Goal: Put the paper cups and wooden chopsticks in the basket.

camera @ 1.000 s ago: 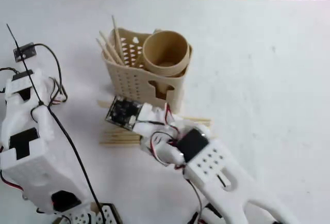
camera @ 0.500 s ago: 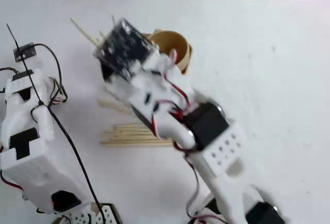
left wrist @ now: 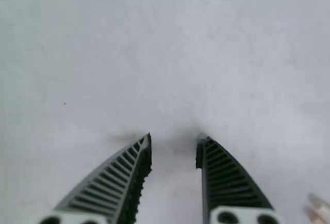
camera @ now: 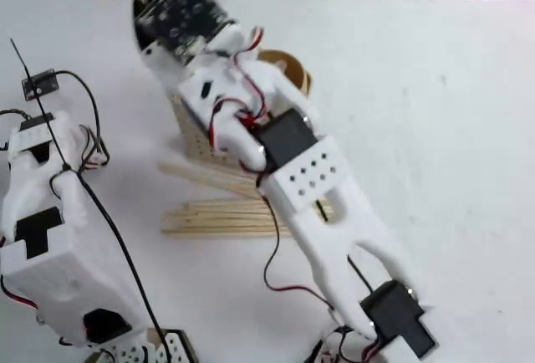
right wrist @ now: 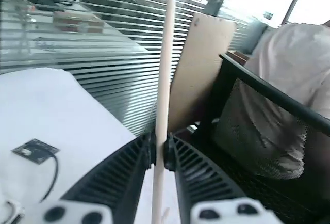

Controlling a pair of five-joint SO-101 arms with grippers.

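Surface: white matte table [camera: 435, 129]. A small black circuit board [right wrist: 35, 150] with a black cable lies on it, just beyond my left arm [camera: 42, 212].

Room, from the right wrist view: slatted window blinds [right wrist: 77, 33], a flat tan board [right wrist: 198, 64] standing upright, and a black mesh chair back [right wrist: 263, 131] beside it.

Task things: the beige perforated plastic basket [camera: 191, 133] stands mid-table, largely covered from above by my right arm [camera: 309, 179]. A brown paper cup [camera: 294, 70] sits inside the basket; part of its rim shows past the arm. A bundle of loose wooden chopsticks [camera: 209, 217] lies flat on the table just in front of the basket, on the side nearer the arm bases. One more stick lies at an angle between the bundle and the basket.

Right arm: stretched out and raised over the basket, with the wrist past the basket's far left corner. My right gripper [right wrist: 160, 152] has its fingers clamped on a single pale round wooden chopstick [right wrist: 165, 53]. The stick runs straight out past the fingertips, off the table, and its end points over the far table edge.

Left arm: folded at the left side of the table. My left gripper [left wrist: 172, 149] points down at bare table, fingers parted with nothing between them. The tips are close to the surface; I cannot tell whether they touch it.
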